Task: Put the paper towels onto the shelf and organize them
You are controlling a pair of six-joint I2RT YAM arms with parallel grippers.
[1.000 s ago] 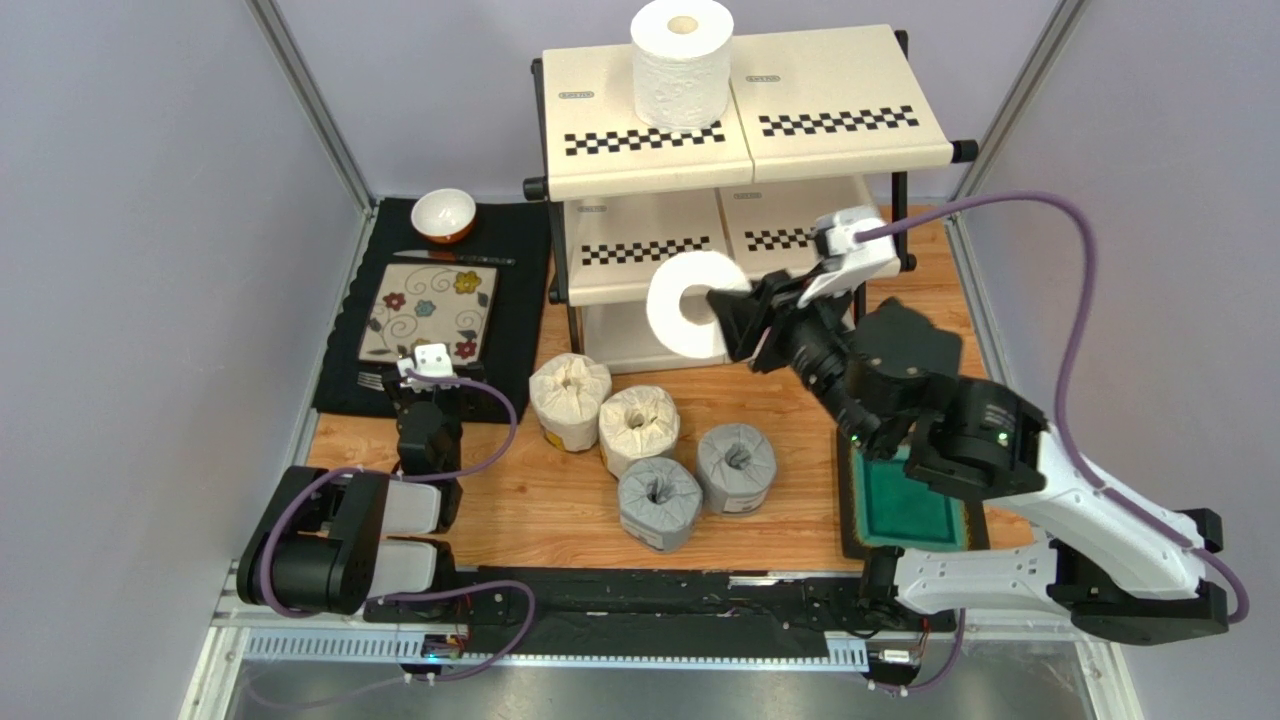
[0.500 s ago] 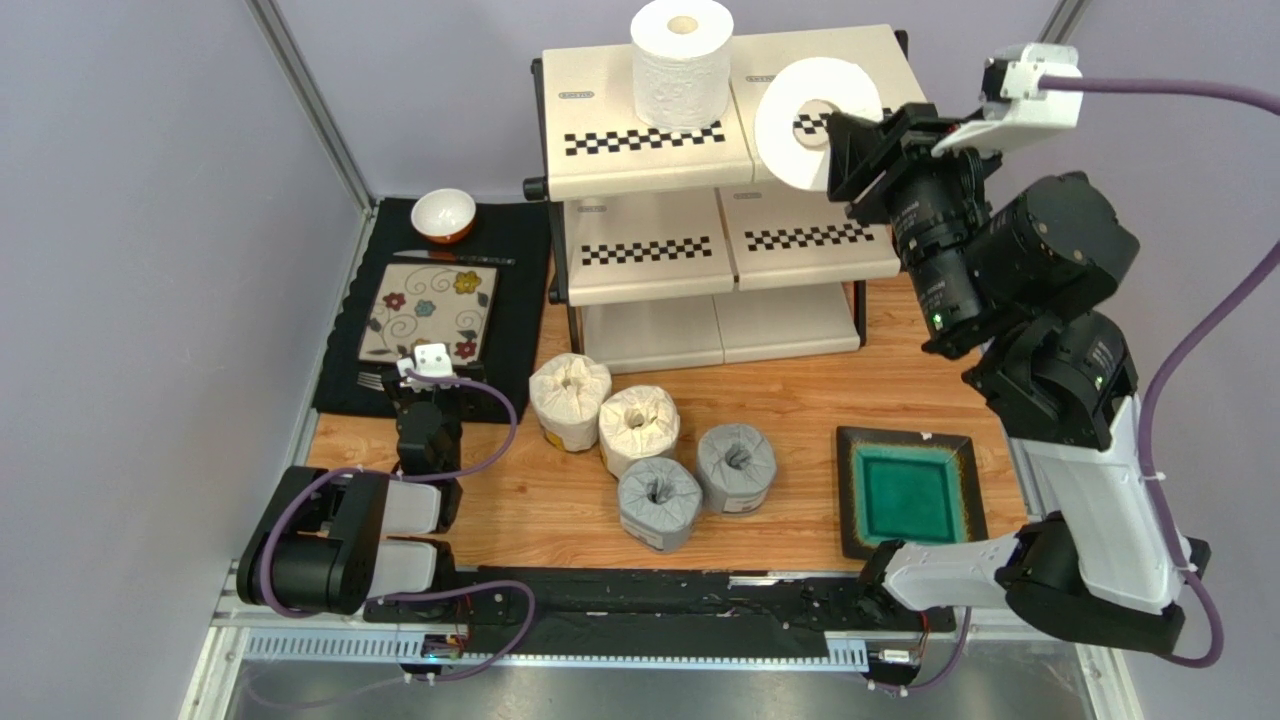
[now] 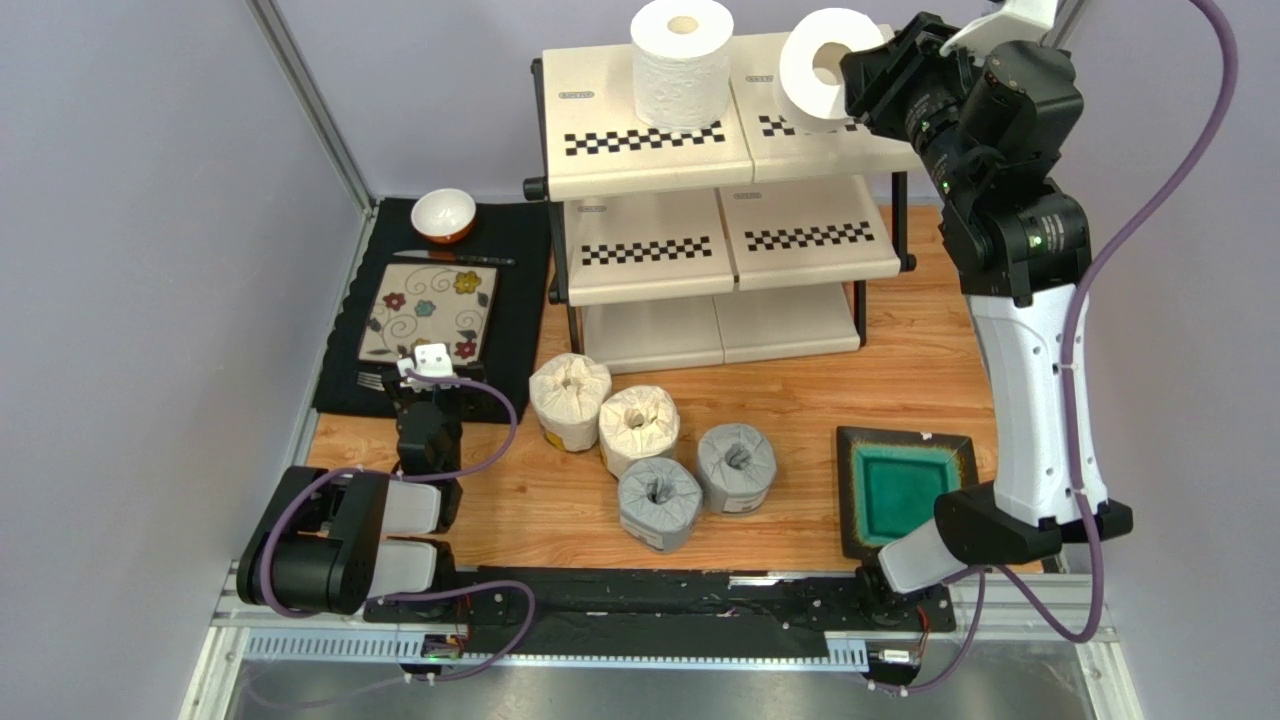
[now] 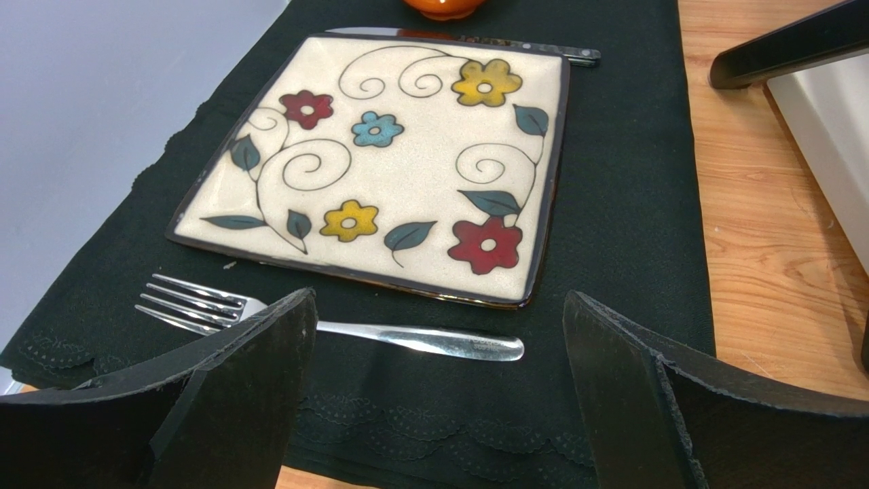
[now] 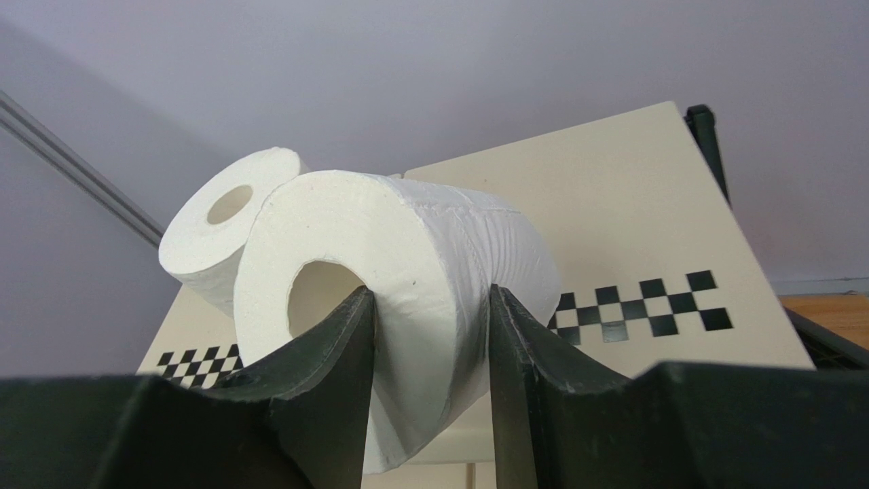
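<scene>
Right fingers (image 5: 326, 377) pinch the wall of a white roll (image 5: 408, 245), one finger in its centre hole and the other against the outer wrap. That roll hangs over the right panel on the top tier of the shelf (image 3: 812, 225). Its long axis is tipped well off upright, with the hole facing toward the front and up. A second white roll (image 3: 681, 68) stands upright on the left panel, hole up. Two cream rolls (image 3: 570, 401) and two grey rolls (image 3: 660, 503) stand on the bench (image 3: 902, 360) before the shelf. Left fingers (image 4: 235, 387) gape wide and empty over a black placemat (image 4: 612, 204).
</scene>
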